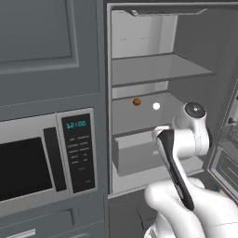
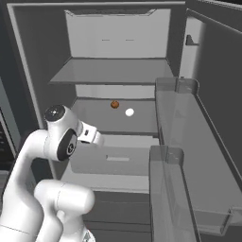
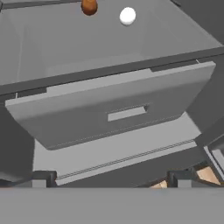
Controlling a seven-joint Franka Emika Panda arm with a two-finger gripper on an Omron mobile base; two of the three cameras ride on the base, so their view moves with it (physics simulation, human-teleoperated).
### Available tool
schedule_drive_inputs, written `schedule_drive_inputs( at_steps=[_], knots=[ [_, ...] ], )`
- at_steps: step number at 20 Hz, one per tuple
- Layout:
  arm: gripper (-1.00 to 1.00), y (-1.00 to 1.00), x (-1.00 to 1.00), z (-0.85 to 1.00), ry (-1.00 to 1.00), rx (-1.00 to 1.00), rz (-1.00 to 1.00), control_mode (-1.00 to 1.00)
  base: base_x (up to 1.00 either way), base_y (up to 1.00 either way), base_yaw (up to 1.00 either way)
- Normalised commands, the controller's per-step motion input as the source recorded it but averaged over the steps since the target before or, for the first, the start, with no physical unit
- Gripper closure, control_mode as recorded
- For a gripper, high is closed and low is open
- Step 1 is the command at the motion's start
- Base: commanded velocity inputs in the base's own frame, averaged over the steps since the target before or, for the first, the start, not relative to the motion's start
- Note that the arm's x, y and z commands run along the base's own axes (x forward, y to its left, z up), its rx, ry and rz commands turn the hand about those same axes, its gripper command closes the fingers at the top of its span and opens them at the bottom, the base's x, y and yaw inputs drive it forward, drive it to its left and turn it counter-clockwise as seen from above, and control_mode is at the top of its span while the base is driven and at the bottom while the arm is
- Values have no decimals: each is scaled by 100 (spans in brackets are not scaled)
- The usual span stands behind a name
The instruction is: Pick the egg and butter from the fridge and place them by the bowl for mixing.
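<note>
Fingertips (image 3: 39,179) showed as two dark stubs at the bottom of the hand view, set wide apart with nothing between them, so we read the gripper (image 3: 109,181) as spread and empty. Just beyond them sat the light grey drawer (image 3: 118,109), its front facing us, with a small handle slot at its middle. Above the drawer ran the middle shelf (image 1: 135,118) of the fridge (image 2: 118,38), whose door stood wide.

On that shelf we found the egg (image 1: 156,106), a tiny white ball lying toward the back, roughly midway between the side edges. Near it, toward the shelf's left, rested a reddish-brown ball (image 1: 136,102), apart from the egg and not touching it. We could not make out the butter or the bowl.

We judged the egg light, smooth and brittle, and round enough to roll off if nudged. Taking it across its widest part, with the pads meeting it evenly and only a gentle squeeze, seemed safest to us. The hand hung above shelf level, so we expected a reach inward first.
</note>
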Motion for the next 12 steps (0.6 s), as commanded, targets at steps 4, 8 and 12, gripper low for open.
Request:
schedule_drive_inputs(
  at_steps=[4, 8, 12],
  knots=[
    [-100, -31, 28, 20, -42, -7, -12, -100, 0, 0, 0],
    [-100, -19, 16, 52, -25, 0, -9, -100, 0, 0, 0],
    [-100, -9, 35, 2, -1, 0, 6, -100, 0, 0, 0]
  ],
)
